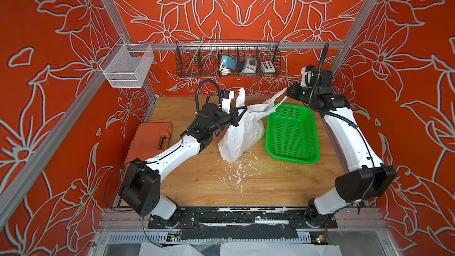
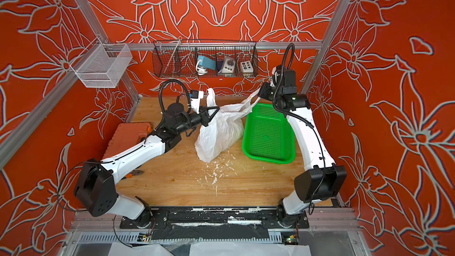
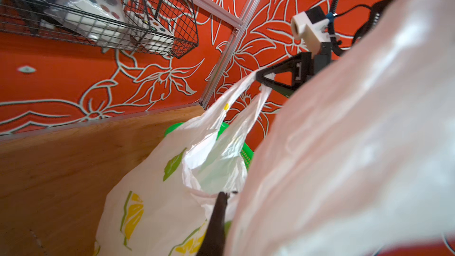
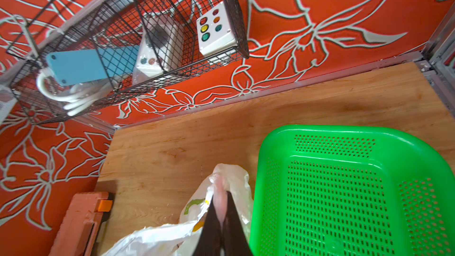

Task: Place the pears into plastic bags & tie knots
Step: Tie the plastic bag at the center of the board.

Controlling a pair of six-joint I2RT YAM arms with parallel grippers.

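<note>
base rail (image 1: 241, 217) up front, both arms reach out from it. toolbox (image 1: 150, 139) far left, unused. left gripper (image 1: 237, 115) clenched on one bag (image 1: 240, 141) handle, holding it upright. bag sits mid-table, bulging low. no pears visible and the tray (image 1: 293, 160) beside it is empty, so likely bagged. right gripper (image 1: 287, 92) clamped on the other handle, stretching it taut above tray's far corner. handles held apart, probably to cross for the knot; none tied yet.

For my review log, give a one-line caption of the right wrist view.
Right gripper pinches a handle of the printed white carrier bag beside the green mesh tray.
</note>
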